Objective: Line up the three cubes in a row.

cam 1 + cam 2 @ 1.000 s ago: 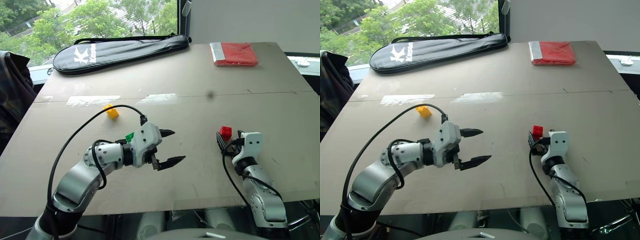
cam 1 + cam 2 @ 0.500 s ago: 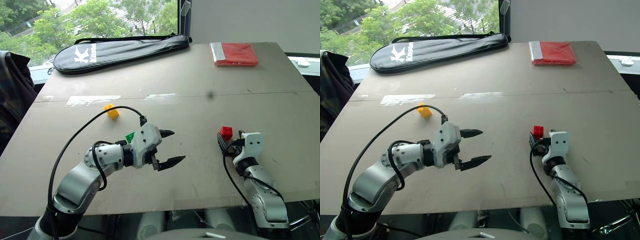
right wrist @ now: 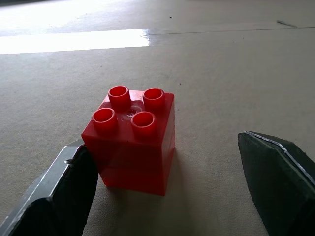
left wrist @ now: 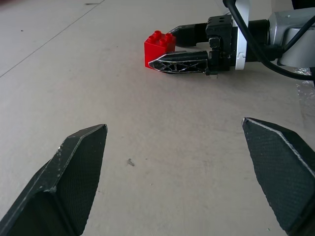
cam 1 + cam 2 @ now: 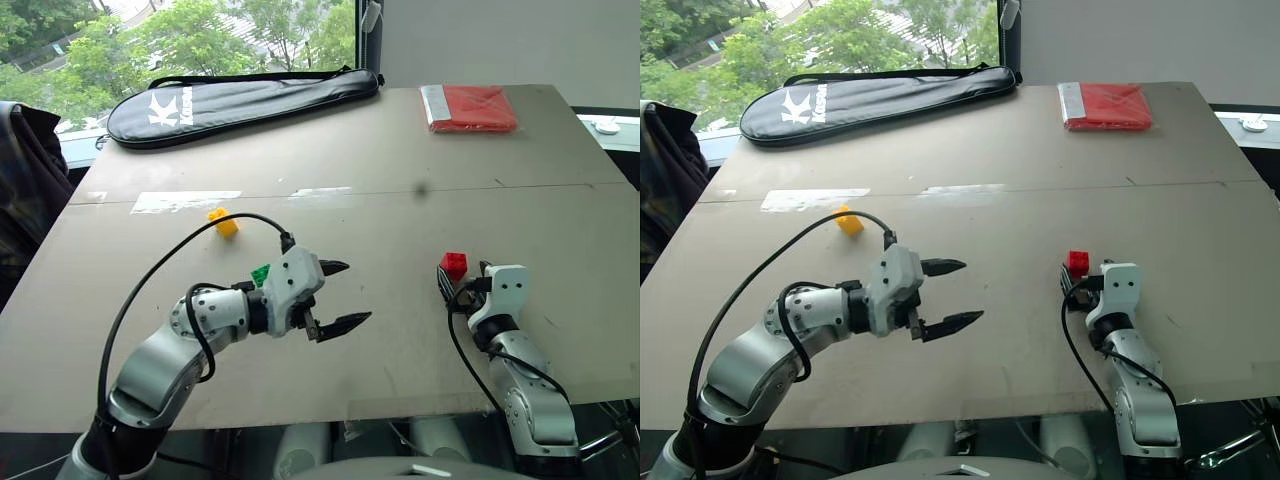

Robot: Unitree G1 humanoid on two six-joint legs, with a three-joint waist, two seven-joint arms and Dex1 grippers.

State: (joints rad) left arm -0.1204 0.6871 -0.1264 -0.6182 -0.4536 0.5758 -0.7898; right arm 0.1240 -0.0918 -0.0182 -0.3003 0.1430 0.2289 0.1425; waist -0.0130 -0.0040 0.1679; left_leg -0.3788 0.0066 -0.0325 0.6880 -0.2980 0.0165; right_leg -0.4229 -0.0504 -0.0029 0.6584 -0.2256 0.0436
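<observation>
Right wrist view: red cube upright on table, between wide-open right gripper fingers, touching one. Left gripper spread wide, empty. Green cube behind it, yellow cube farther left.

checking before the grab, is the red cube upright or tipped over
Upright: the red cube sits flat on the table with its four studs facing up, between the open fingers of the right gripper.

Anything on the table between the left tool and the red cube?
Nothing: from the open left tool to the red cube the left wrist view shows bare table. The open right tool flanks the cube.
</observation>
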